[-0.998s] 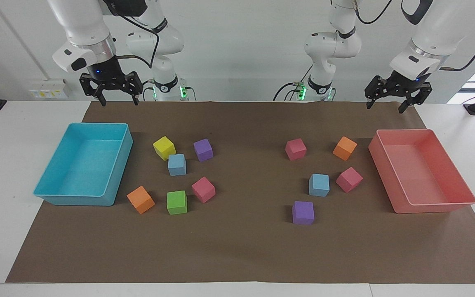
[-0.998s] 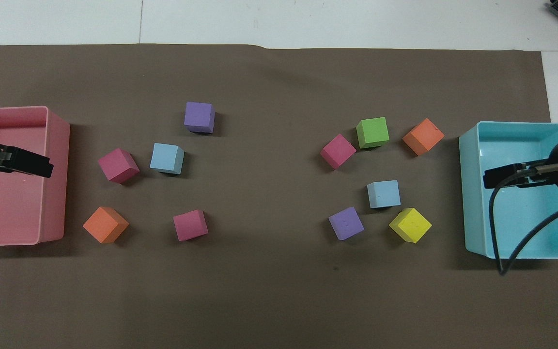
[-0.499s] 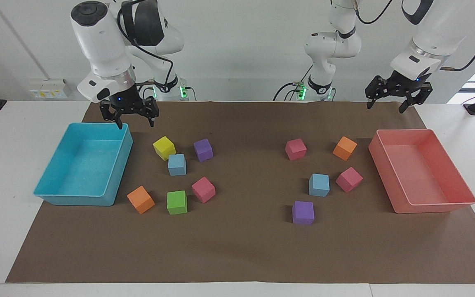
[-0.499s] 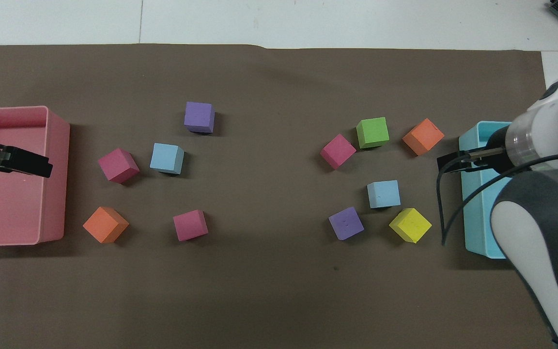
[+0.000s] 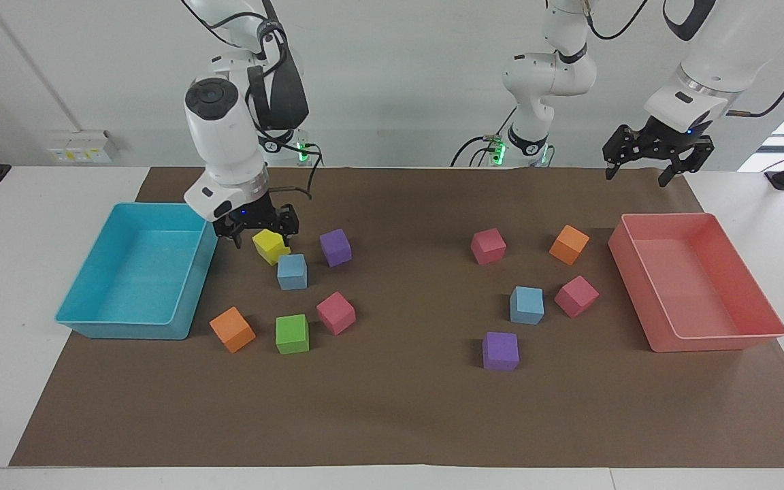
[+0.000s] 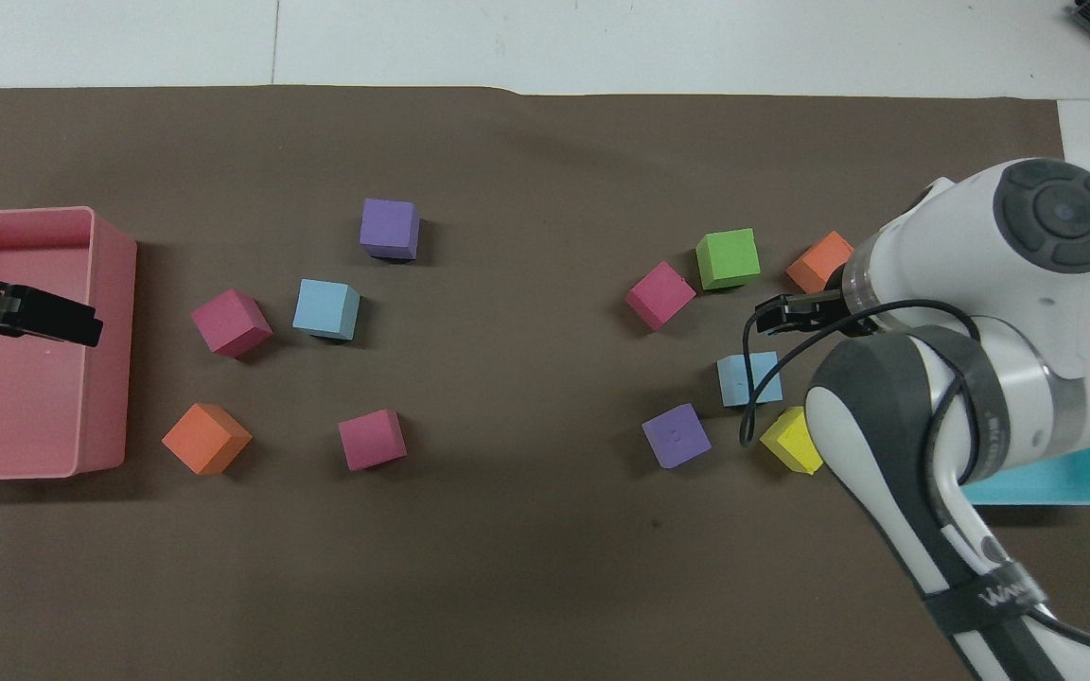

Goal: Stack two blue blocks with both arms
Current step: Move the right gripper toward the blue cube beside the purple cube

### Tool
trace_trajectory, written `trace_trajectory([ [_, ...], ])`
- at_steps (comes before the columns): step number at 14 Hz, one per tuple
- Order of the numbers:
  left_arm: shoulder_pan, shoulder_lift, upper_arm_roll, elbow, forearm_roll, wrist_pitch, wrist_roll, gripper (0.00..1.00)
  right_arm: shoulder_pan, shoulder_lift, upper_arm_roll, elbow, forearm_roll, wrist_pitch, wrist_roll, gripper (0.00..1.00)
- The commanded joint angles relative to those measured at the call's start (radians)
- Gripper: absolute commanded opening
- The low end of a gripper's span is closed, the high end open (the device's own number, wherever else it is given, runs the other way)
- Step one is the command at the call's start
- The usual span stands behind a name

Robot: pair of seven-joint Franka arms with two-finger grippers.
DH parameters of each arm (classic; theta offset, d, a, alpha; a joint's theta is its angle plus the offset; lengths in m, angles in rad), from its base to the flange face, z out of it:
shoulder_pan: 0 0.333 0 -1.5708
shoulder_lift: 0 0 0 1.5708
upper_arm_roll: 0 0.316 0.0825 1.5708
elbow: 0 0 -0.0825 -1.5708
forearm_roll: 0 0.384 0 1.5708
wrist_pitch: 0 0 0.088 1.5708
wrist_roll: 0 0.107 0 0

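Two blue blocks: one [image 5: 292, 271] just farther from robots than yellow cube [image 5: 270, 245], the second [image 5: 527, 305] well apart from it, toward left arm's end of tabletop. Matte foam, square-edged; prob. light, squashy; grip flat side faces. Right gripper [image 5: 260, 231] over gap between blue and orange cubes, jaws open. Left gripper [image 5: 650, 160] waited, jaws open.

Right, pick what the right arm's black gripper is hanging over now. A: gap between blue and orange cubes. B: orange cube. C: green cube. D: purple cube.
A: in the facing view the right gripper hangs with fingers open high above the gap between the blue and orange foam cubes, beside the turquoise bin.
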Motion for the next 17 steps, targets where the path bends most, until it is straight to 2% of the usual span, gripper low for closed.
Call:
trace_trajectory([
  [1,0.003,-0.008,0.0,0.001,0.007,-0.004,-0.001,1.0,0.001,0.025,0.0,-0.036,0.017,0.053,0.025,1.0],
  [7,0.003,-0.008,0.0,0.001,0.007,-0.005,-0.001,1.0,0.021,0.047,0.003,-0.195,0.022,0.203,0.033,1.0],
  [11,0.003,-0.008,0.0,0.001,0.007,-0.004,-0.001,1.0,0.018,0.065,0.003,-0.214,0.053,0.225,0.025,1.0],
  [15,0.003,-0.008,0.0,0.001,0.007,-0.005,-0.001,1.0,0.018,0.086,0.003,-0.272,0.054,0.318,0.013,1.0],
  [17,0.003,-0.008,0.0,0.001,0.007,-0.005,-0.003,1.0,0.018,0.088,0.003,-0.281,0.054,0.326,0.013,1.0],
])
